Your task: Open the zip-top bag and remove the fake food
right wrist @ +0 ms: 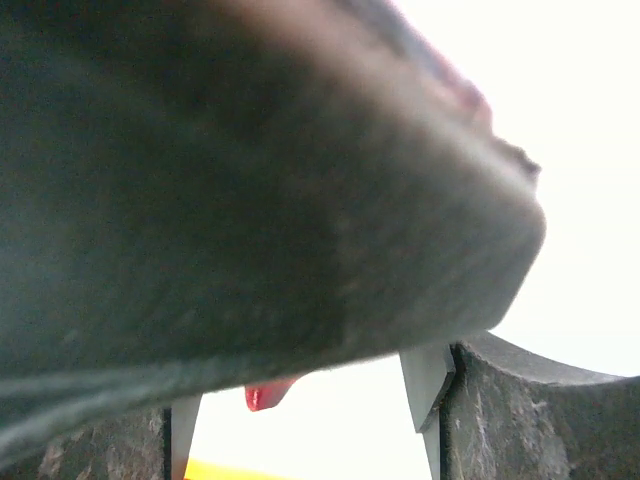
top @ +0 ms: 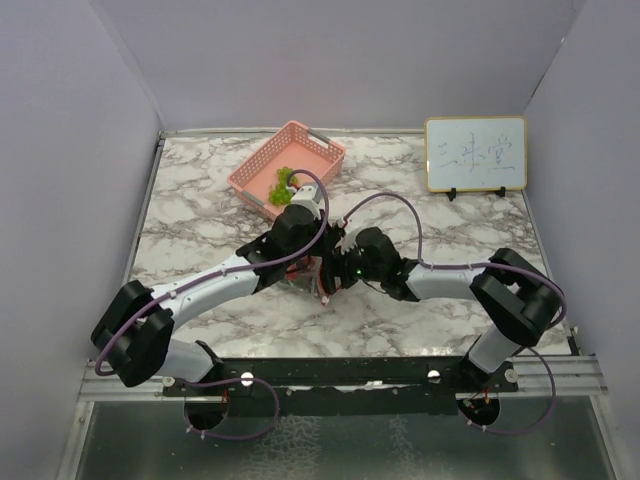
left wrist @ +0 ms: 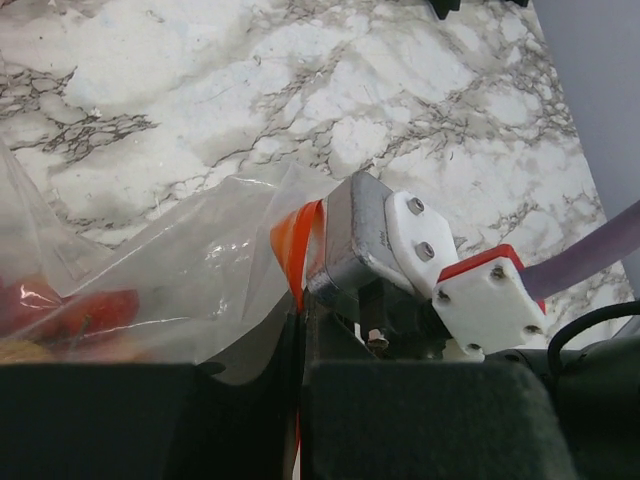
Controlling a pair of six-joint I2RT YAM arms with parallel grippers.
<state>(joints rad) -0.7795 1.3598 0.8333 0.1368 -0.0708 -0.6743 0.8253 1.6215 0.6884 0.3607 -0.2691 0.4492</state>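
1. Left wrist view: zip-top bag [left wrist: 180, 270] lies mid-table [left wrist: 400, 80], red fake food [left wrist: 90, 312] inside. Left gripper [left wrist: 300, 380] is clamped on its orange-zip edge. Thin film could slip out under a hard pull.
2. Right gripper [right wrist: 300, 410]: jaws apart, holding nothing. It might re-close on both lips, so no opening.
3. Pink basket [top: 287, 165] w/ green grapes sits behind. Wrists are crowded and may collide.

The zip-top bag [left wrist: 180, 270] is cut off left of the left gripper [left wrist: 300, 335]; above the right gripper [right wrist: 305, 410], sight is blocked by a dark blur [right wrist: 220, 180].
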